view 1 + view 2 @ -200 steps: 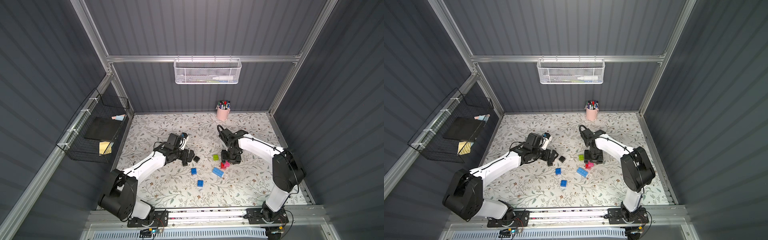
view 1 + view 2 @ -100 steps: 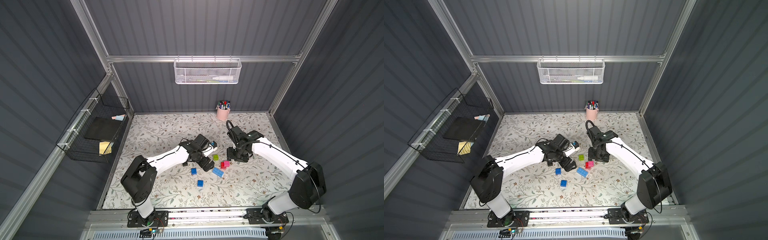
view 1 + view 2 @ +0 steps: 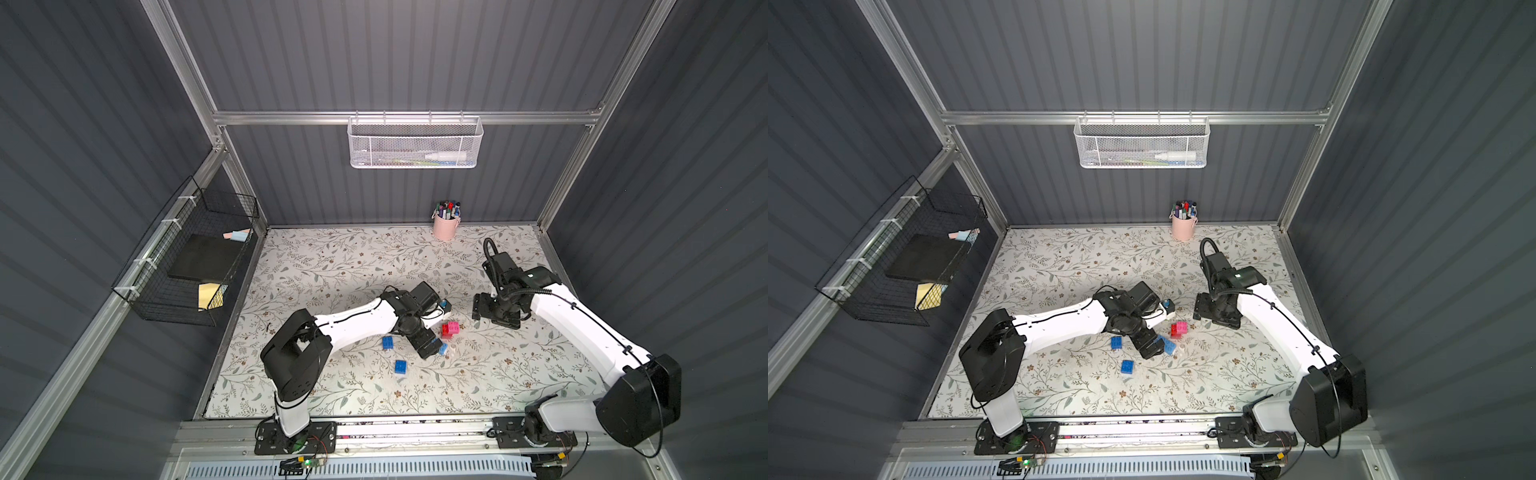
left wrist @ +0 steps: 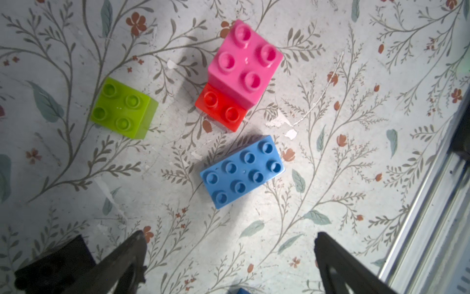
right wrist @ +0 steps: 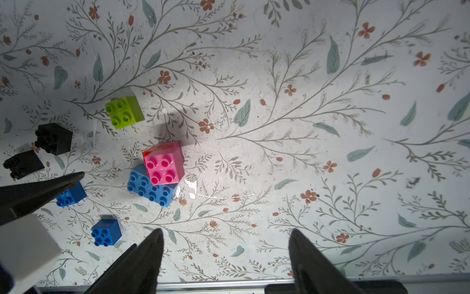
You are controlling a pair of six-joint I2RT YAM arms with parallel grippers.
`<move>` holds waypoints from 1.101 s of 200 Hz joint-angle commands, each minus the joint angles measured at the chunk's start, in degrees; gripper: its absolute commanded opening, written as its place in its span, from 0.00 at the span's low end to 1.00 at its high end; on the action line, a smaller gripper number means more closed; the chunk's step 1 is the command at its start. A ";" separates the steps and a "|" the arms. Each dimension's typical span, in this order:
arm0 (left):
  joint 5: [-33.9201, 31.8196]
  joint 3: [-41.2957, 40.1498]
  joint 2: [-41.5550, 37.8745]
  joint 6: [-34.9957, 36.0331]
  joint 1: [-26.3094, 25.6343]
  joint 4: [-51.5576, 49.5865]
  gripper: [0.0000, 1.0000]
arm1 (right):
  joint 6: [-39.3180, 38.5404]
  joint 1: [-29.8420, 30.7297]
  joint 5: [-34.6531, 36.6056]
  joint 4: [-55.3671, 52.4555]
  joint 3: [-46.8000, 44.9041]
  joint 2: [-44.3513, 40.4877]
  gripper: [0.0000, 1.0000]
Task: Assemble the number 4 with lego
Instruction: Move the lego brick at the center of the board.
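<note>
1. The lego lies on the flowery table, near the middle, between the two arms.
2. The pink brick sits on top of the red brick. They are stuck together, and part of the red one pokes out.
3. The long light blue brick lies flat just beside the red one, bumps up. It does not touch it.
4. The green brick lies by itself near them, bumps up.
5. Two black bricks sit close to each other, a bit away from the green one.
6. Two dark blue bricks lie apart from each other, nearer the front of the table.
7. The bricks do not make a 4 yet.
8. The left gripper has its jaws spread wide with nothing between them. The light blue brick is right in front of them.
9. The right gripper has its jaws spread too and holds nothing. It is near the pink brick but not touching it.
10. A pink cup full of pens stands at the back of the table, far from the bricks.
</note>
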 commanded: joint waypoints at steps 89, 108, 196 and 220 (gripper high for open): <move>-19.42 5.61 7.35 -14.66 -7.19 1.13 1.00 | -2.73 -4.87 -3.17 -3.85 3.49 -0.67 0.81; -20.10 5.14 8.42 -15.68 -7.22 2.10 1.00 | -2.69 -5.09 -2.84 -3.11 3.07 -2.30 0.81; -23.48 4.36 10.00 -20.71 -6.87 2.13 0.99 | -1.74 -5.10 -4.05 -2.89 2.04 -4.87 0.83; -25.68 3.20 8.85 -22.96 -5.87 2.06 0.99 | -1.63 -5.09 -4.82 -2.24 1.48 -4.76 0.83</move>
